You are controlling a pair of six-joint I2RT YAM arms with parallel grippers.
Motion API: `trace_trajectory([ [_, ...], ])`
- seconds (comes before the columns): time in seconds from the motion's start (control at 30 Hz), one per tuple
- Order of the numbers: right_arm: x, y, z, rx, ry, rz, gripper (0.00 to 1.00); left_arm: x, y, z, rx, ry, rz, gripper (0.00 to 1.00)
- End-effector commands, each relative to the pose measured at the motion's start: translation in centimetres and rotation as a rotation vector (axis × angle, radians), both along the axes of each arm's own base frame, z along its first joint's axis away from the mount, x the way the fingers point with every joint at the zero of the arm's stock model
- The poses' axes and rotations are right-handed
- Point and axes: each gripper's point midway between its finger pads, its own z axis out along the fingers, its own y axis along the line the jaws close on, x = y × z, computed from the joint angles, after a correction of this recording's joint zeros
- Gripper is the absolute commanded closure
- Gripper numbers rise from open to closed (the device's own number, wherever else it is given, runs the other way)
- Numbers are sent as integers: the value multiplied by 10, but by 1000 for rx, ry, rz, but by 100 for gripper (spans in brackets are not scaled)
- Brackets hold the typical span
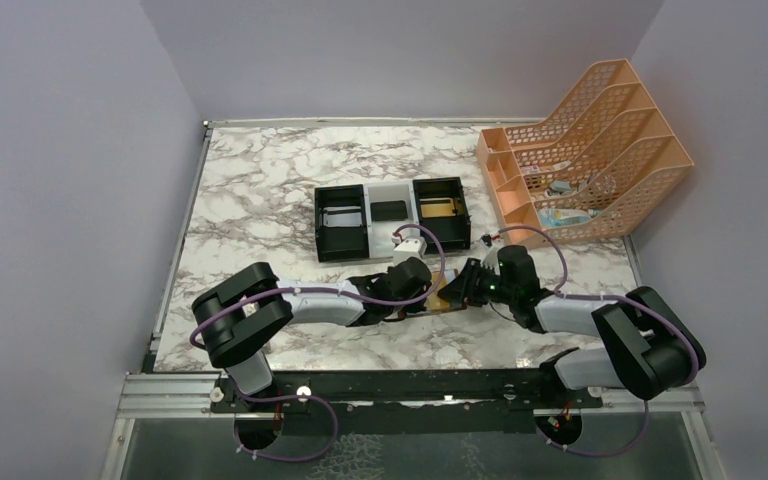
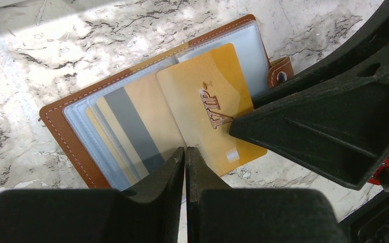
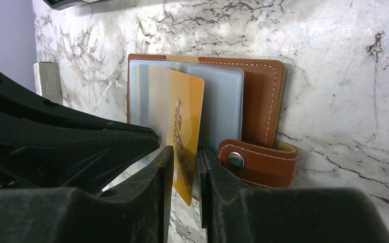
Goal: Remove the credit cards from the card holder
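Near-centre on the marble table [image 1: 260, 180], between my two arms: holder [image 2: 55, 126] lies open and flat, brown leather with white stitching, clear sleeves facing up. Snap tab [image 3: 256, 162] sticks out on its right side, unfastened.

Right gripper [image 3: 185, 157]: fingers open to a narrow slot with the gold card's edge between them, not yet clamped. Card is lifted at an angle off the sleeves, and one corner pokes out past the holder's edge over the marble.

Readable text: "VIP" in raised brown letters across the gold face. Small mark above it and a pale patch near the corner are too small to read. No other writing legible.

Left gripper [image 2: 185, 152]: fingers pressed together, almost no gap, tips at the holder's near edge just left of the gold card. Can't tell if a sleeve edge is pinched between them. One right finger sits just beside the left tips, over the gold card's right part.

Other cards [image 2: 131, 124] are in the sleeves on the left half, fanned; top one tan with a grey stripe.

Far of the holder: tray [image 1: 392, 215], black-white-black bins, something flat in each, grey, dark and gold. Orange mesh rack [image 1: 600, 140] at far right.
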Motion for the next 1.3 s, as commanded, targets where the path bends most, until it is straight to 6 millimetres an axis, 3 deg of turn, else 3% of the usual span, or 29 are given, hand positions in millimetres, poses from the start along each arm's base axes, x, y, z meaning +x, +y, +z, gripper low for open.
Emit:
trace_trajectory([
  [0.0, 9, 5, 9, 31, -36, 12, 78, -10, 21, -25, 108, 31, -10, 90],
  [0.6, 16, 9, 13, 82, -14, 40, 77, -11, 21, -25, 108, 32, -13, 92],
  [0.8, 15, 6, 16, 112, -20, 45, 99, -11, 21, -25, 109, 29, -13, 92],
  [1.0, 19, -5, 16, 50, -42, 10, 99, -9, 21, -18, 101, 12, -13, 91],
  [1.1, 24, -16, 21, -6, -71, -40, 99, -7, 21, -11, 94, -2, -8, 87],
  [1.27, 25, -19, 43, -17, -156, -33, 99, -4, 4, 25, 8, -62, -67, 70],
])
